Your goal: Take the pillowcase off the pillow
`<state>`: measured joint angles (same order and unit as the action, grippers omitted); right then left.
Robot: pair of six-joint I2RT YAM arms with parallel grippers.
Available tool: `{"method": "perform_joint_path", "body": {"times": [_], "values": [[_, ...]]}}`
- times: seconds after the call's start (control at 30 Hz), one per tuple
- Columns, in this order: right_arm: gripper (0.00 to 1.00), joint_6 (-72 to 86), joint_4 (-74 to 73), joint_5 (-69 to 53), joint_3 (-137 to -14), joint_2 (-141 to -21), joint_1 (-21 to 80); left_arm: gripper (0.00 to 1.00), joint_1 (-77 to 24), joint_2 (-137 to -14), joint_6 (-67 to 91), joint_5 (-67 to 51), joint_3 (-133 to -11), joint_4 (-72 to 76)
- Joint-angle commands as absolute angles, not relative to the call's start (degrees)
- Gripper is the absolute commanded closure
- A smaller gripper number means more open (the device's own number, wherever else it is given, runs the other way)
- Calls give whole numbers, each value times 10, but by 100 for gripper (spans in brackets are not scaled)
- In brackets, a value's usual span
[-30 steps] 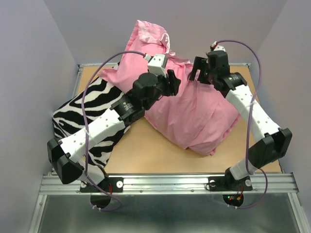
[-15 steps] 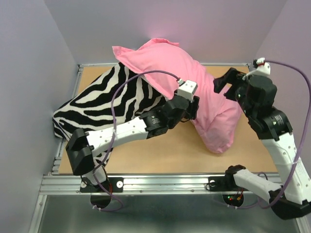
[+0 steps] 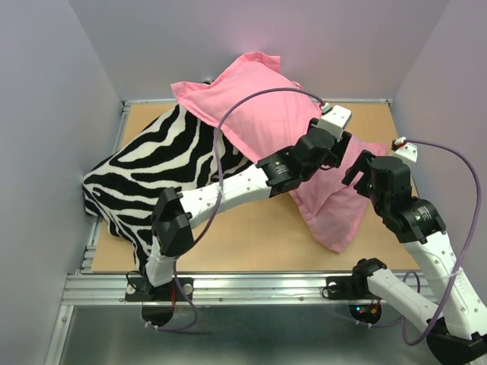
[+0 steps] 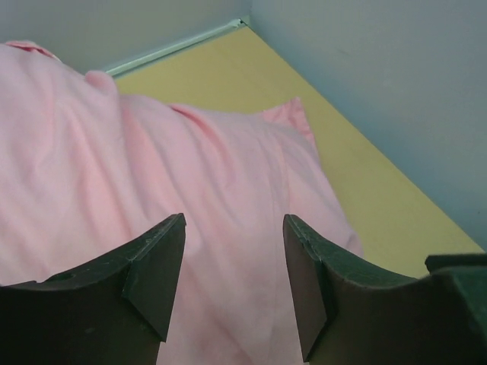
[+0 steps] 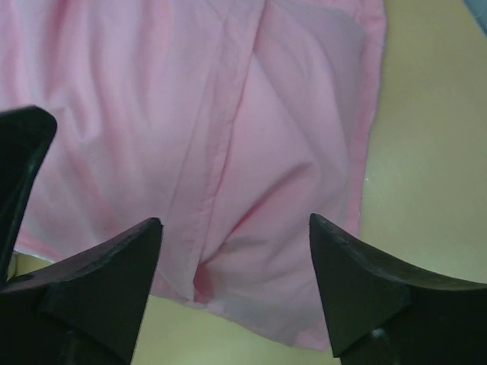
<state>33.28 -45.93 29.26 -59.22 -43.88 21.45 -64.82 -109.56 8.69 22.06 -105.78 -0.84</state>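
Note:
The pink pillowcase (image 3: 259,106) still covers the pillow, whose white is hidden inside it. The cased pillow lies diagonally from the back middle to the front right, its upper part resting on the zebra pillow. My left gripper (image 3: 341,158) reaches across to its right side and hovers open over the pink cloth (image 4: 114,152), nothing between the fingers (image 4: 156,266). My right gripper (image 3: 356,169) stands just right of it, also open, above a stitched seam and the hem of the case (image 5: 205,182) near the table.
A black-and-white zebra-striped pillow (image 3: 160,167) fills the left half of the wooden table (image 3: 251,236). Grey walls close in at the left, back and right. A metal rail (image 3: 266,287) runs along the near edge.
The pink pillow has gone from a bunched heap in the middle to lying flatter across the zebra pillow. The left arm has stretched out to the right, and the right gripper has come down beside it.

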Motion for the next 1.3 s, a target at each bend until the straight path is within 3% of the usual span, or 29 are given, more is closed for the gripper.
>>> {"method": "perform_joint_path", "body": {"times": [0.0, 0.03, 0.1, 0.37, 0.8, 0.87, 0.9, 0.97, 1.0, 1.03, 1.07, 1.27], "values": [[26, 366, -495, 361, -600, -409, 217, 34, -650, -1150, 44, 229, -1157, -43], [36, 370, -506, 369, -605, -404, 217, 34, -650, -1158, 40, 222, -1170, -49], [38, 380, -515, 366, -618, -391, 217, 34, -650, -1172, 33, 217, -1193, -50], [29, 389, -526, 292, -697, -365, 218, 33, -648, -1241, 5, 209, -1243, -53], [24, 386, -520, 277, -684, -366, 218, 33, -645, -1307, -13, 220, -1298, -75], [23, 387, -518, 275, -682, -370, 217, 41, -643, -1311, -13, 221, -1299, -77], [23, 387, -517, 273, -682, -371, 218, 52, -642, -1315, -11, 220, -1302, -79], [23, 386, -513, 267, -678, -371, 217, 66, -635, -1318, -4, 219, -1304, -88], [23, 386, -512, 266, -676, -371, 217, 76, -632, -1318, -2, 218, -1307, -92], [23, 385, -511, 265, -674, -371, 217, 96, -626, -1317, -1, 217, -1307, -97], [23, 384, -509, 262, -670, -373, 218, 100, -616, -1312, 26, 219, -1301, -103], [21, 382, -496, 255, -648, -383, 217, 100, -585, -1220, 61, 243, -1210, -60]]}}
